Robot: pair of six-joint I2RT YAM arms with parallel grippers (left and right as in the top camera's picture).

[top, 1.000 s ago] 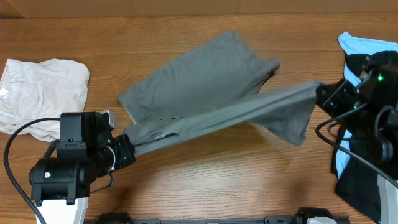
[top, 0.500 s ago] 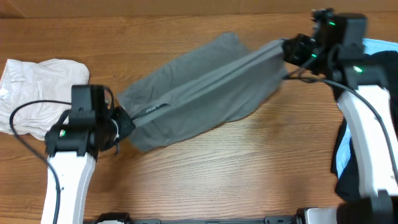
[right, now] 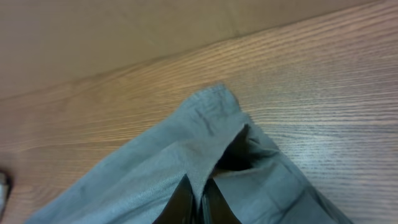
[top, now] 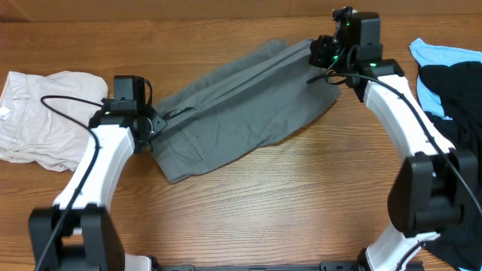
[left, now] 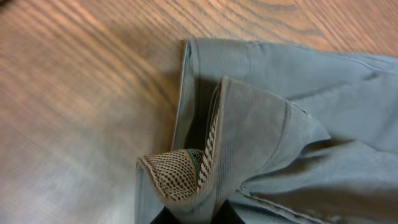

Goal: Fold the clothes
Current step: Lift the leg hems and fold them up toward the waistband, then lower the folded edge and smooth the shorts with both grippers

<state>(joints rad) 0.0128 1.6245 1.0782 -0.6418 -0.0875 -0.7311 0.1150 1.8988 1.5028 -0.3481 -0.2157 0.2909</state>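
The left claw (top: 153, 124) is clenched on the waistband end of the shorts (top: 233, 113), and the right claw (top: 320, 54) is clenched on their opposite end. The shorts lie on the tabletop (top: 301, 211), spread between the two claws. A cream garment (top: 45, 113) lies outward of the left claw, and a black garment (top: 452, 105) and a light-blue garment (top: 444, 53) lie outward of the right claw.

In the left wrist view, the left claw (left: 193, 216) pinches a curled waistband edge with a checked lining (left: 177, 171) just ahead of it.

In the right wrist view, the right claw (right: 196, 208) pinches a grey fold, with bare tabletop beyond it.
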